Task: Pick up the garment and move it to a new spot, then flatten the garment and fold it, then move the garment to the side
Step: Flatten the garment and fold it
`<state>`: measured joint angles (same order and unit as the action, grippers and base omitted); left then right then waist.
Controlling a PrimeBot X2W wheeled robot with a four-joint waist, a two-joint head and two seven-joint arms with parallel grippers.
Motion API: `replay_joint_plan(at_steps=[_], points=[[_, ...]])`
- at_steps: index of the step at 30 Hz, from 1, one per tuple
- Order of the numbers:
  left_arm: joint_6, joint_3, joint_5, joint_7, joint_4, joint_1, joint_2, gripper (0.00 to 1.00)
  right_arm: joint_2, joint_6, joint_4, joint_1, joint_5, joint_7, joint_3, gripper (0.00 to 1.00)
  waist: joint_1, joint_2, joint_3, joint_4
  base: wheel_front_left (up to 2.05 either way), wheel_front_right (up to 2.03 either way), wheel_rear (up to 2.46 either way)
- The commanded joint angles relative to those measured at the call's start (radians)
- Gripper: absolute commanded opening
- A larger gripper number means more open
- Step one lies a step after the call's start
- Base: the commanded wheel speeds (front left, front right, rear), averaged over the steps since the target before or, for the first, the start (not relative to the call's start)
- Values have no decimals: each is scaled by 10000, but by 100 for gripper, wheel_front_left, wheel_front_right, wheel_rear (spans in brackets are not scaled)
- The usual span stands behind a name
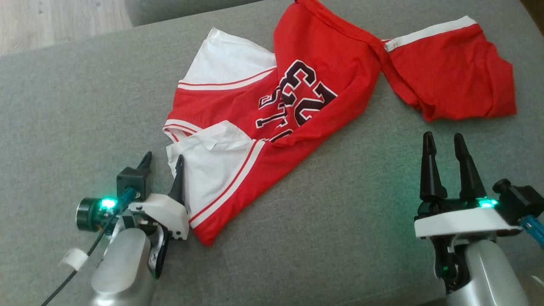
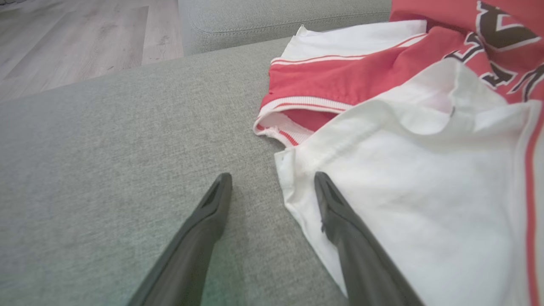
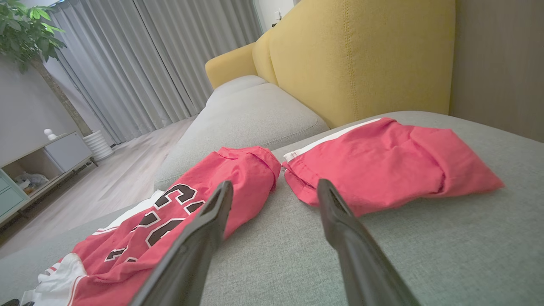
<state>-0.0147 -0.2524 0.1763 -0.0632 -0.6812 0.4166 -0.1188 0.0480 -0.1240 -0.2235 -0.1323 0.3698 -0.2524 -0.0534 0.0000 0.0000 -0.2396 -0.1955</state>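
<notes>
Two grippers, both with fingers spread wide and holding nothing.

Nearest: the left gripper (image 1: pixel 163 157) sits low on the grey cushion (image 1: pixel 85 106). One finger is over bare fabric and the other is over the edge of the garment's white corner (image 2: pixel 403 182). Cannot tell whether that finger presses the cloth or only hovers above it.

The right gripper (image 1: pixel 443 137) is over bare cushion, apart from the cloth, and points at the gap between the two red masses.

The garment (image 1: pixel 323 72), a red and white jersey, lies crumpled. Its long axis runs diagonally from the near-left corner by the left gripper to the red lobe (image 1: pixel 450 72) at far right. Judgement: the left arm is the nearer one, and the white corner is the obvious first pinch.

Unclear:
- The lobe joins the body through a thin twisted neck, which in the right wrist view looks like a gap.
- The dark print is half buried in a fold.
- The jersey's far edge is cut off at the top of the head view.
</notes>
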Motion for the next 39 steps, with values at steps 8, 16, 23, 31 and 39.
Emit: replay_joint_plan(at_steps=[8, 16, 23, 31, 39], points=[[1, 92, -5, 45, -118, 718, -370, 100, 22, -67, 270, -327, 107, -93, -194, 100, 0, 0, -176, -196, 0, 0, 0], [-56, -27, 21, 322, -431, 805, -392, 0, 22, -67, 193, -323, 129, -93, -88, 100, 0, 0, -108, -221, 0, 0, 0], [-119, -49, 138, -177, -290, 681, -323, 0, 22, -67, -2, -237, 89, -93, 11, 100, 0, 0, 225, 4, 0, 0, 0], [-217, 22, 250, -1099, 540, 413, -408, 0, 22, -67, -233, -105, 17, -93, 12, 100, 0, 0, 754, 315, 0, 0, 0], [-675, 494, 180, -1814, 2614, 263, -973, 0, 22, -67, -396, 3, 79, -93, -110, 100, 0, 0, 1130, 608, 0, 0, 0]])
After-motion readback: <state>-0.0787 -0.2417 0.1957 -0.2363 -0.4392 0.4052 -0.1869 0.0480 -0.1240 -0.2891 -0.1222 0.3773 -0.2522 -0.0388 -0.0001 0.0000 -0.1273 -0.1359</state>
